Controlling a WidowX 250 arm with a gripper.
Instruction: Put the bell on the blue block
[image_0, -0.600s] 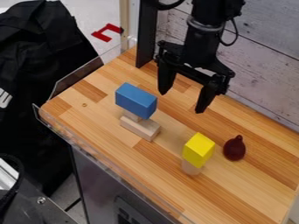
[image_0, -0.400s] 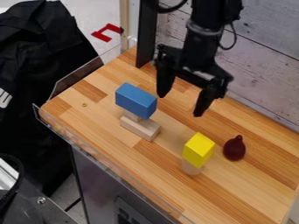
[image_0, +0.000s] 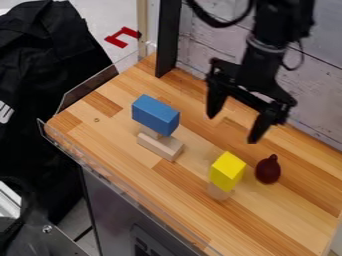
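The black gripper (image_0: 231, 129) hangs open above the back part of the wooden counter, its two fingers spread wide with nothing between them. Below and to its right, a dark red bell-like object (image_0: 268, 169) with a small knob rests on the counter. The blue block (image_0: 155, 115) lies on top of pale wooden pieces, left of the gripper and lower in the view. Nothing sits on the blue block's top.
A yellow block (image_0: 226, 171) stands on a small pale wooden piece, just left of the dark red object. Under the blue block is a wooden bar (image_0: 160, 145). A black upright post (image_0: 168, 40) and a plank wall (image_0: 314, 75) bound the back.
The gripper has moved to the right and slightly down in the view, toward the side of the dark red object, staying open. The blocks and the dark red object have kept their places.
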